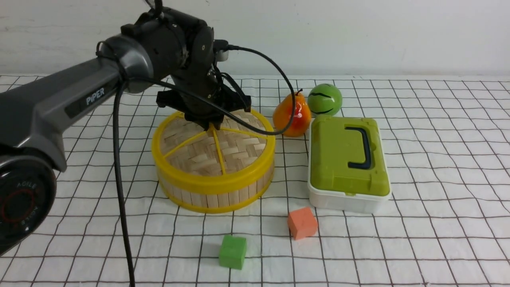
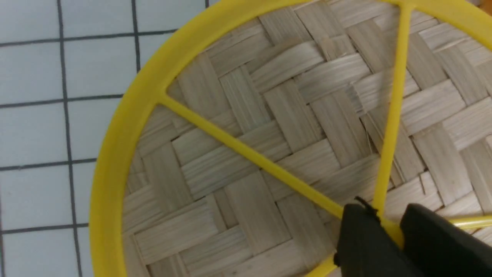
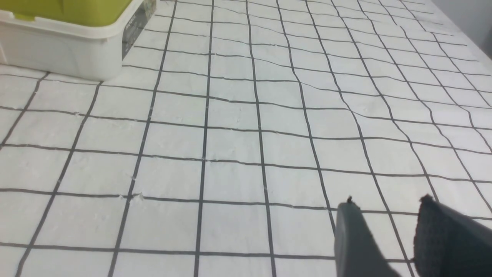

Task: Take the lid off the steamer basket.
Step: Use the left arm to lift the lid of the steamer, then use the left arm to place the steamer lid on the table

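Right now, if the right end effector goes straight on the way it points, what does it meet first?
Probably the bare grid cloth; nothing else shows ahead, though depth is unclear.

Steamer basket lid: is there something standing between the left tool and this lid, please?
Nothing visible stands between them: the left tool is already at the hub of the steamer basket lid, with its fingers on either side.
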Controlling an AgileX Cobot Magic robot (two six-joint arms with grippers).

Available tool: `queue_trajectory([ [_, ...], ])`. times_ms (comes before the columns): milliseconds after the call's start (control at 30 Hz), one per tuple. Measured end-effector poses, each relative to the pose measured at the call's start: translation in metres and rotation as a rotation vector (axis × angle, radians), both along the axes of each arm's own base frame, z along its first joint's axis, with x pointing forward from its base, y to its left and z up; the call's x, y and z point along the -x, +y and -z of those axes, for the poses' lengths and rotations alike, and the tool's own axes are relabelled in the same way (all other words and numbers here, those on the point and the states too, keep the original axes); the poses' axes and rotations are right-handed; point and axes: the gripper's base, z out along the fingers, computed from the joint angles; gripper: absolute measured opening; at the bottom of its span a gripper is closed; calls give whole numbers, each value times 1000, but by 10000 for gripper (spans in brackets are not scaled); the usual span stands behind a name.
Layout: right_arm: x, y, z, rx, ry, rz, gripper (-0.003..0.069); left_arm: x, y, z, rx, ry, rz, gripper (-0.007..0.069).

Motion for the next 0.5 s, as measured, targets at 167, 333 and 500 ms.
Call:
queue_trajectory([
  [167, 0, 0, 0, 0, 0, 0, 240, 13, 14, -48, -53, -125, 1, 105],
  [333, 0, 0, 0, 0, 0, 0, 240, 48, 51, -133, -106, -317, -51, 105],
  [500, 0, 0, 0, 0, 0, 0, 240, 68, 130, -165, -161, -328, -260, 105],
])
